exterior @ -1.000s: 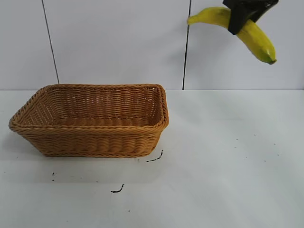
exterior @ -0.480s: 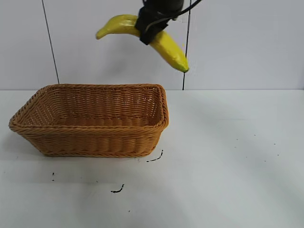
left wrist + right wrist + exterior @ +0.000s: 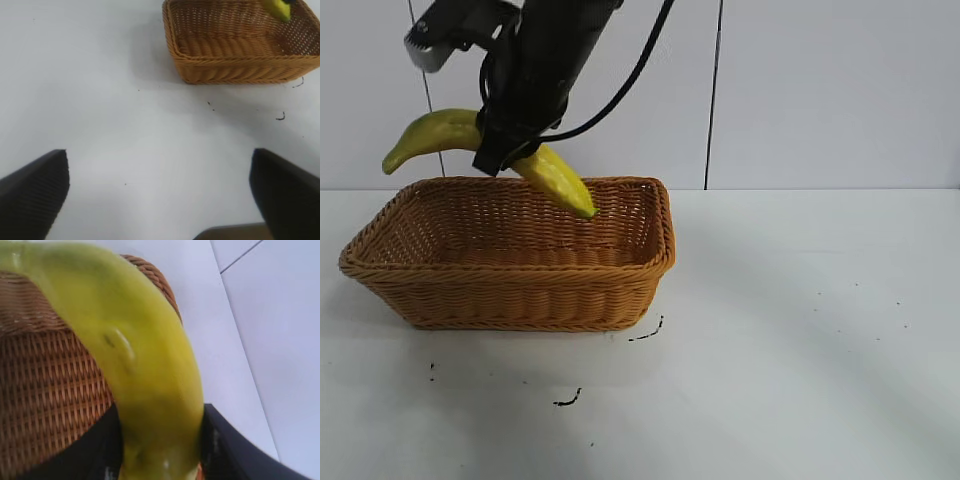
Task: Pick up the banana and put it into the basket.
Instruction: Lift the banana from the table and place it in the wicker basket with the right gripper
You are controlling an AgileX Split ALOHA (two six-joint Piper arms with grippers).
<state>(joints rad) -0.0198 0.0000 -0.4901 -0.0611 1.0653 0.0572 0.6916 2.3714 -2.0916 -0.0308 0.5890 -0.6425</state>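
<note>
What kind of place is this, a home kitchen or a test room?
Most likely a robot test bench, not a kitchen: a bare white table before plain white wall panels, with only a wicker basket on it and the right gripper holding a banana above.

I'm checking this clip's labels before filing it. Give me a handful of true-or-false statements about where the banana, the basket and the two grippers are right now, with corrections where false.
1. The right gripper is shut on the banana. True.
2. The banana lies flat on the floor of the basket. False: it is held in the air over the basket, one end dipping below the rim line, the other sticking out past the basket's far left corner.
3. The left gripper is open. True: its fingers stand wide apart, with bare table between them.
4. The left gripper hovers right above the basket. False: the basket sits well off from it.
5. The basket has tipped onto its side. False: it stands upright on the table.
</note>
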